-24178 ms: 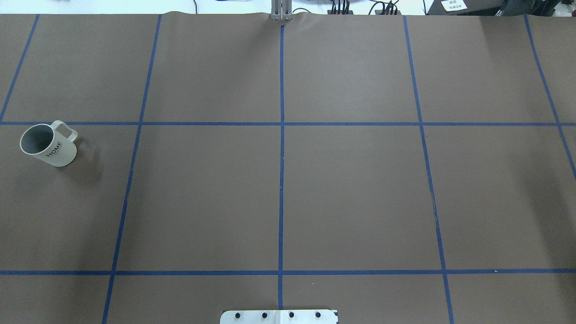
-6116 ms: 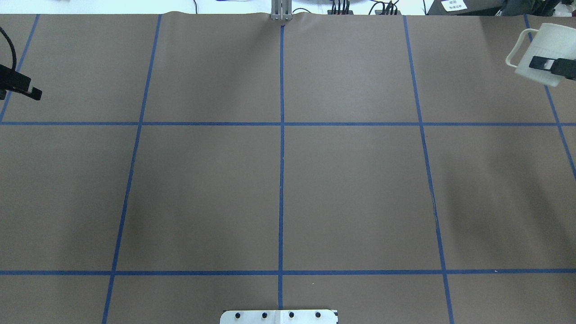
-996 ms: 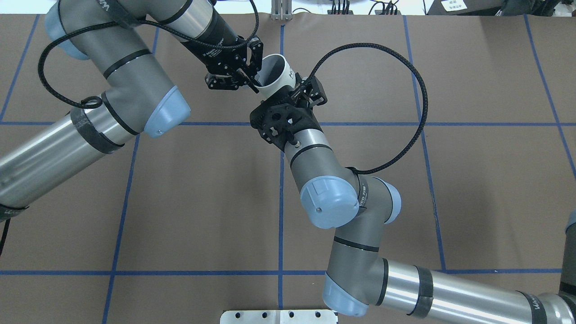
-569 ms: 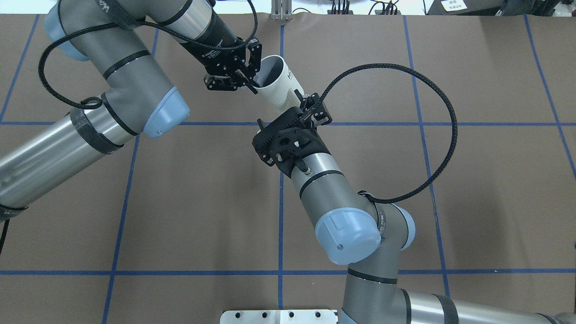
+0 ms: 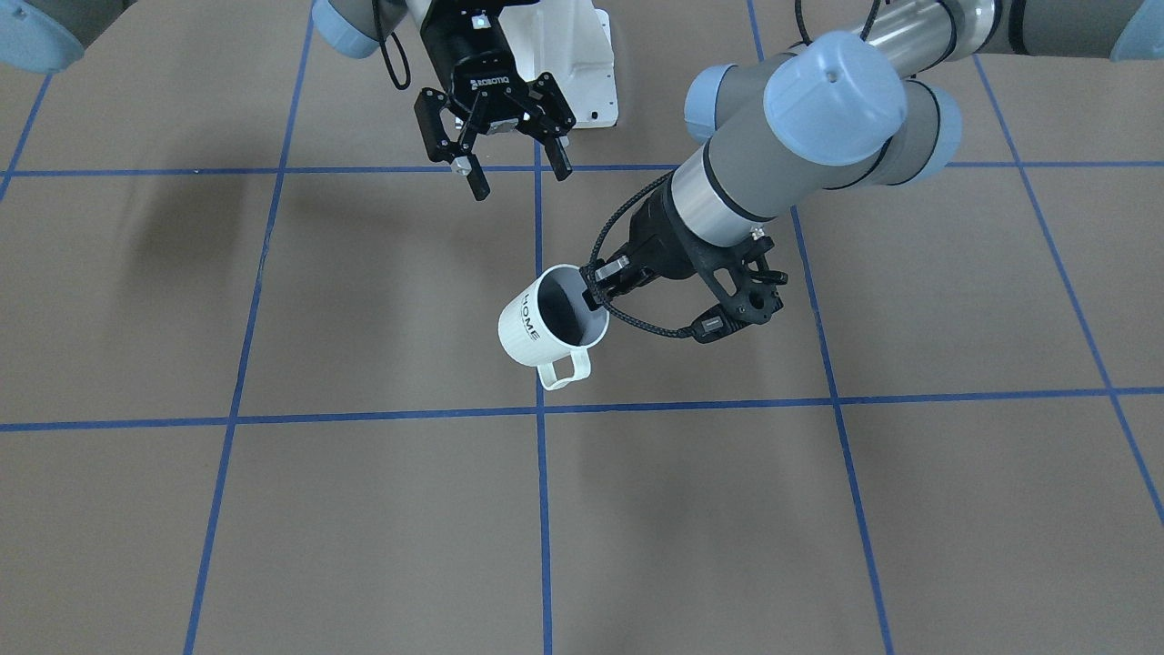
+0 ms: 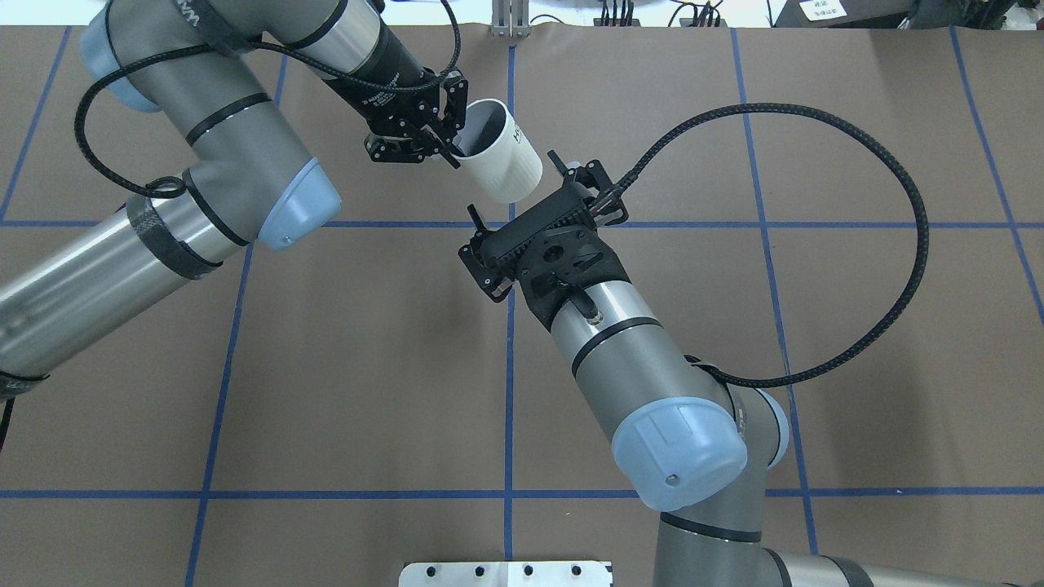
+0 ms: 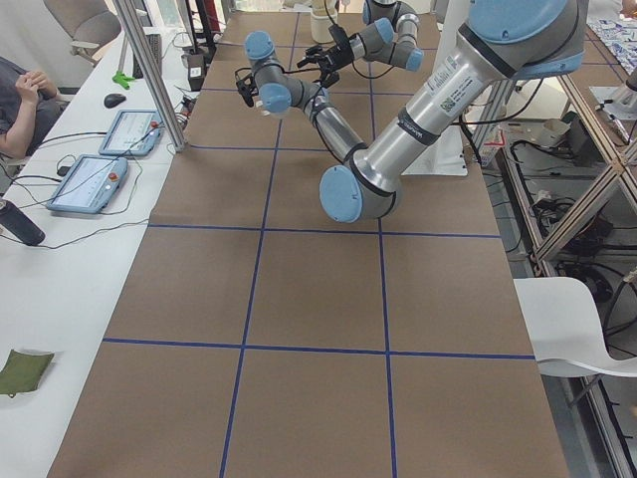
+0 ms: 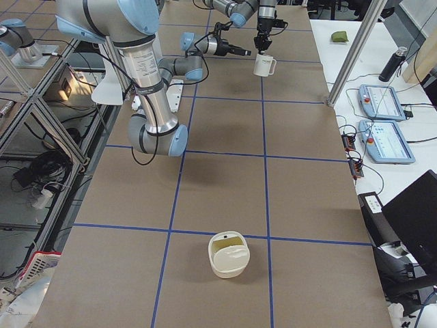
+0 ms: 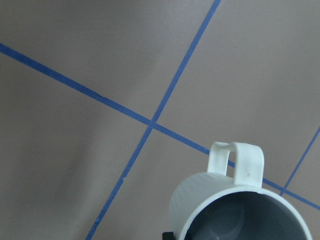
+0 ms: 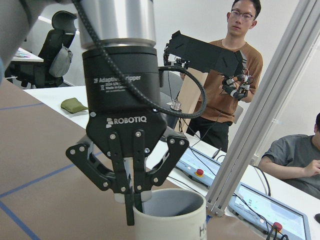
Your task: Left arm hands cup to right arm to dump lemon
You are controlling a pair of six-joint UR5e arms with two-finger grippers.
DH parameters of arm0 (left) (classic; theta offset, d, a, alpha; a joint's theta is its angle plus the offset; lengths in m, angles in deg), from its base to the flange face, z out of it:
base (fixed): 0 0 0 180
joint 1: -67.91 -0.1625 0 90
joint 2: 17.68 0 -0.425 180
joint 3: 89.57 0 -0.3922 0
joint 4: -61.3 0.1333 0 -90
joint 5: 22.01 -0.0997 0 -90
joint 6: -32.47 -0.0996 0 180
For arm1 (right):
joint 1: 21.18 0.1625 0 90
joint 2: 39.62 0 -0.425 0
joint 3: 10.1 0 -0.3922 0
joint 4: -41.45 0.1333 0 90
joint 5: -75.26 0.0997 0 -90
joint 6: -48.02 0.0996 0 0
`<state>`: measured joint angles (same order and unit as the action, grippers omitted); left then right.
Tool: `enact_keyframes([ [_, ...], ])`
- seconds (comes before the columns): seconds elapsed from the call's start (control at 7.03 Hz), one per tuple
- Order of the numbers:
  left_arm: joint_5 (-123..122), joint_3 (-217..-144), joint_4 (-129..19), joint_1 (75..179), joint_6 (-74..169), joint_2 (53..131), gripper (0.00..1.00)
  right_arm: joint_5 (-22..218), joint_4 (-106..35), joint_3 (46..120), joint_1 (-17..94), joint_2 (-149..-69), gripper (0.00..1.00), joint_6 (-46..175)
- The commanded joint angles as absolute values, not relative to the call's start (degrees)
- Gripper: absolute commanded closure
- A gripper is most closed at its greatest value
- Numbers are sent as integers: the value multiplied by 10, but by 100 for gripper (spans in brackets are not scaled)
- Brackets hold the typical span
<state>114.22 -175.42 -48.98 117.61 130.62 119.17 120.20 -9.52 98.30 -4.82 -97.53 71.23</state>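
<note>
While the left arm (image 5: 791,155) reaches in over the brown paper-covered surface (image 5: 273,300), its pincer (image 5: 596,293) pinches the rim of the cup (image 5: 527,332). The right wrist view shows this plainly: one finger inside the mouth, one outside.

Cup: off the surface, in the air, somewhat tilted. Its grey inside shows in both top-down views. The loop handle (image 5: 566,368) is on the side away from the pincer, toward the operators. "HOME" lettering (image 5: 528,320) runs along the white smooth wall. From above, the cup hangs over the centre blue tape line (image 6: 510,342), between the far edge of the surface and the first cross line.

Right arm (image 6: 644,383): comes in from the robot's right. Its pincer (image 5: 520,180), marked "ROBOTIQ", is spread wide, fingers pointing toward the cup but apart from it, on the robot's side. Bare surface shows between its fingertips and the cup in the front-facing view. A braided cable loop (image 6: 897,244) arcs out from the wrist.

Robot's right end of the surface: a small cream tub (image 8: 229,256) stands well apart from both arms. A pale yellow patch shows inside it, possibly the lemon, but it is too small to name with confidence.

Beyond the surface: an operator in a brown T-shirt (image 10: 250,62) stands holding a black device. Control pendants (image 8: 380,102) lie on the white bench (image 8: 416,96) alongside.
</note>
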Motion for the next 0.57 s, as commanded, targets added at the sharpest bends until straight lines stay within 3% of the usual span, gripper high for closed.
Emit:
enact_keyframes([
  [0.0,1136,-1758,-489,1180,1296,1180,100,1330,-156,987,36,-980,1,814],
  [0.43,1137,-1806,-486,1203,1237,1117,100,1594,-342,988,168,-988,1,862],
])
